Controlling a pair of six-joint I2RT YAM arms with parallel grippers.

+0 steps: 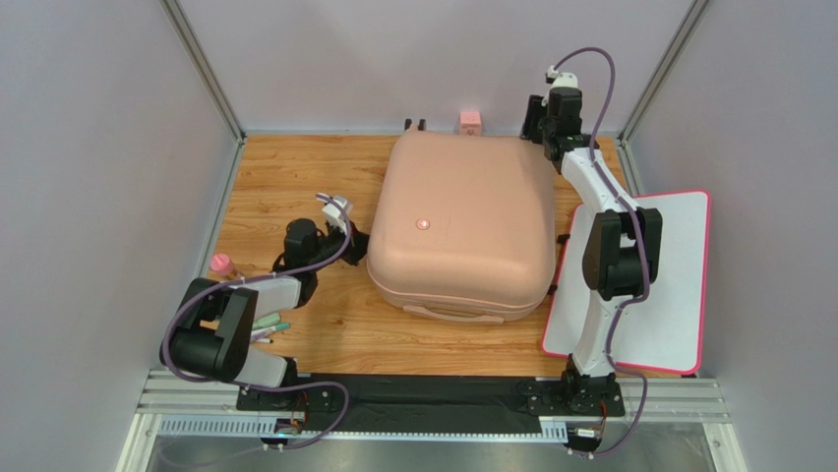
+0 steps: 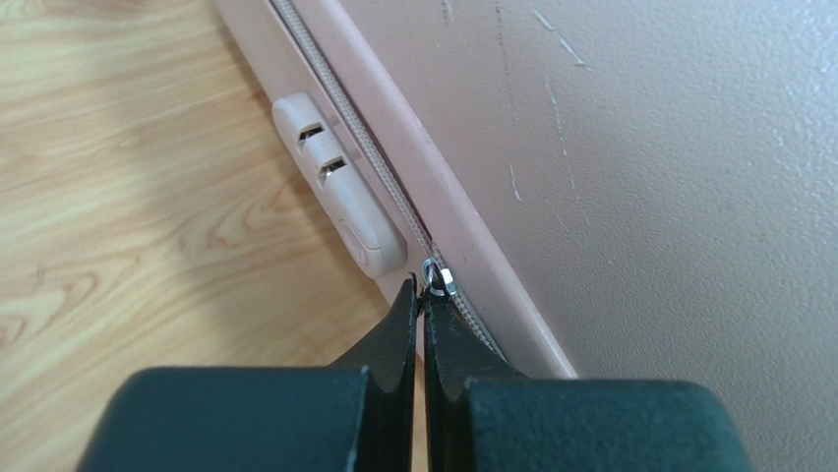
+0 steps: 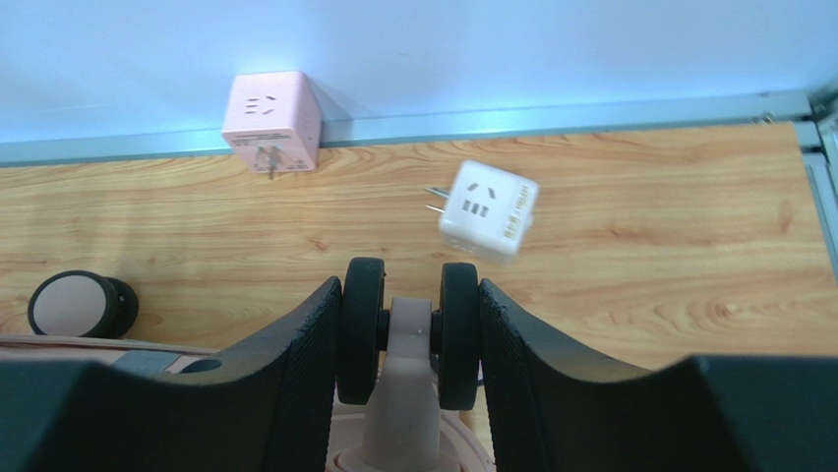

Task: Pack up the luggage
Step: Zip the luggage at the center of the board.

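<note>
Top external view: the luggage (image 1: 460, 231) lies flat and closed on the table (image 1: 295, 167). It is a stiff, smooth shell, likely heavy and too broad to pinch except at its fittings. At its left edge the left gripper (image 2: 421, 295) is pressed together on the zip pull (image 2: 439, 279). At its far right corner the right gripper (image 3: 408, 300) clamps the caster (image 3: 459, 334). Beyond it sit a pink cube (image 3: 272, 120) and a white cube (image 3: 489, 209), and right of it a board (image 1: 679, 295).
</note>
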